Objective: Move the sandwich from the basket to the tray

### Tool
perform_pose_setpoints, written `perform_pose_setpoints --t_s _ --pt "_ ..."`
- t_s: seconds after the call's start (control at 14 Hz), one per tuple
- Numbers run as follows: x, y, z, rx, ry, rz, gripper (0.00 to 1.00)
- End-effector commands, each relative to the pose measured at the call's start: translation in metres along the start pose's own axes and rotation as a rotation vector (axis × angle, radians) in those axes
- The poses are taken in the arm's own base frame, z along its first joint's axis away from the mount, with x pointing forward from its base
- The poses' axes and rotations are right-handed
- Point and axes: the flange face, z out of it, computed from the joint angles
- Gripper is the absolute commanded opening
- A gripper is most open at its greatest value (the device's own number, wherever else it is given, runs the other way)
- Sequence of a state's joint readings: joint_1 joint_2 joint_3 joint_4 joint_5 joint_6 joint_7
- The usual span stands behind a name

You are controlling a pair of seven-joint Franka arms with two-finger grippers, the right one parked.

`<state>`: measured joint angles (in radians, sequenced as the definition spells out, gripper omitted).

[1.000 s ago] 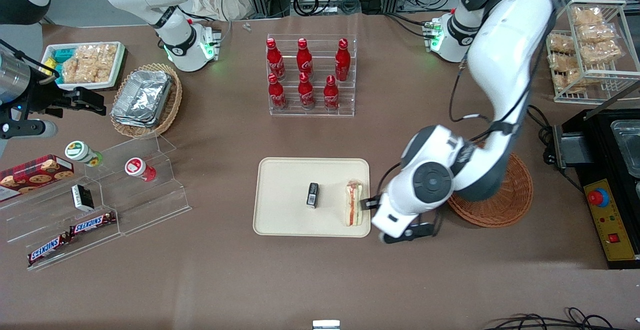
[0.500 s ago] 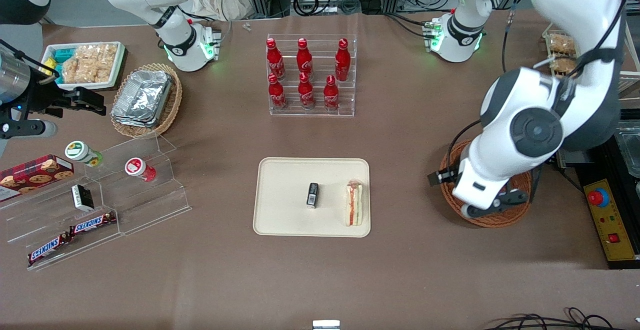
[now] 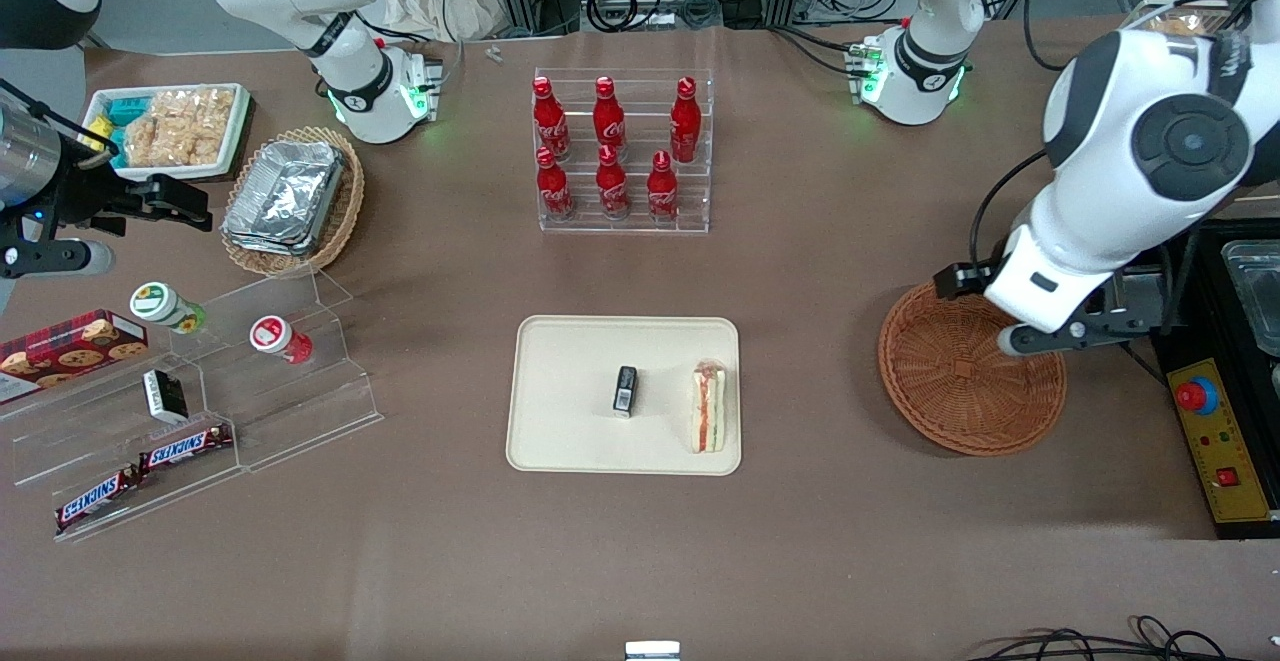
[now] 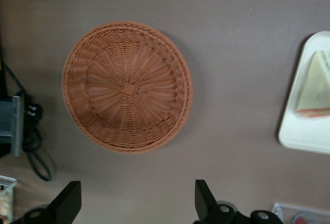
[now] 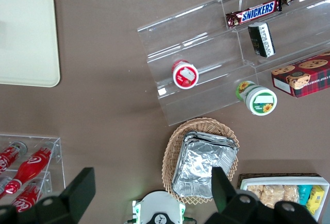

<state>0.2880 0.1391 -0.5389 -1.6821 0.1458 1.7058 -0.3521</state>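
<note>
Gripper (image 4: 136, 203) hangs above the basket (image 3: 970, 373) at the working arm's end of the table, fingers spread wide, nothing between them. Basket bowl is bare, open from above. Bare tabletop (image 3: 810, 361) between basket and tray (image 3: 560, 411) gives a clear lane. On the tray: sandwich (image 3: 709, 406) along the edge nearest the basket, small dark item (image 3: 625, 389) (maybe a box, hard to tell) mid-tray, the rest free. Bottle rack (image 3: 622, 153) stands farther from the front camera, well apart from the lane.
</note>
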Motion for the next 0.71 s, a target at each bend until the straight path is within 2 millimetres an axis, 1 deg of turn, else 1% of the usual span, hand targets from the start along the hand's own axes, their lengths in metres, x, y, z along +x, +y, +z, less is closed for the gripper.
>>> perform_pose_setpoints --t_s 0.0,0.07,0.14,0.21,0.36,0.5,0.64 --pt "-0.012 -0.032 -0.005 0.0 0.003 0.056 0.99" --pt "-0.009 -0.043 -0.007 -0.001 -0.002 0.073 0.99" --pt "-0.006 -0.057 -0.012 -0.008 -0.009 0.092 1.0" --pt "-0.002 -0.067 -0.019 -0.014 -0.009 0.122 1.0" --pt "0.009 -0.077 -0.03 -0.023 -0.022 0.149 1.0" --pt "0.022 -0.083 -0.034 -0.042 -0.015 0.141 1.0" --pt "0.025 -0.085 -0.04 -0.058 -0.013 0.136 1.0"
